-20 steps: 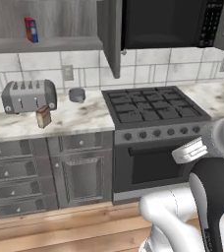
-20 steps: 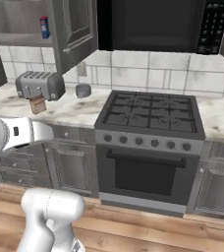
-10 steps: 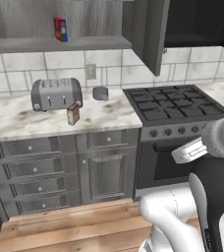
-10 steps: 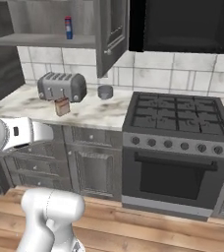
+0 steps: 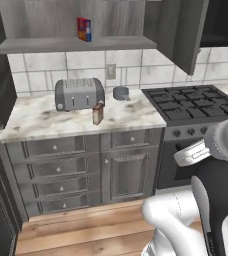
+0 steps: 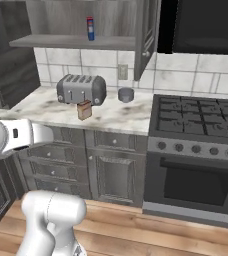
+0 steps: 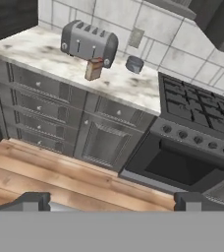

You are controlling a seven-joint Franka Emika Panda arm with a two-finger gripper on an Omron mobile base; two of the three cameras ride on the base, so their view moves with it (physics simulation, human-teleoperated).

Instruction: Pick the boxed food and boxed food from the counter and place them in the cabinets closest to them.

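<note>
Red carton point(image 5: 84, 29) with blue and yellow print stands upright on the grey shelf board point(image 5: 76, 44) of the open wall cabinet point(image 5: 178, 30), above the toaster. From the right base camera it reads as a slim red-and-blue sliver point(image 6: 90, 28) on the same board point(image 6: 71, 41).

Tan-brown carton point(image 5: 98, 113) with reddish top sits on the marble counter point(image 5: 41, 120), just in front of the toaster point(image 5: 79, 93), near its right end. Upright, slightly turned. Also seen from the right base camera point(image 6: 84, 109) and from my hand camera point(image 7: 94, 68), always just in front of the toaster point(image 6: 81, 89) point(image 7: 89, 42); whether it touches the toaster I cannot tell.

Small grey round bowl point(image 5: 121, 93) stands at the back of the counter, between toaster and black gas stove point(image 5: 198, 102), below a wall outlet point(image 5: 110, 71).

My gripper point(image 7: 113, 200): both dark fingertips point(image 7: 31, 201) rise at the bottom of the hand camera, spread as wide as they go, with nothing between them. It hangs well back from the counter, over the wood floor point(image 7: 45, 177), facing the dark grey drawer fronts point(image 7: 40, 101) and the oven door point(image 7: 180, 170).

Cabinet door point(image 6: 147, 35) stands swung open beside the shelf
</note>
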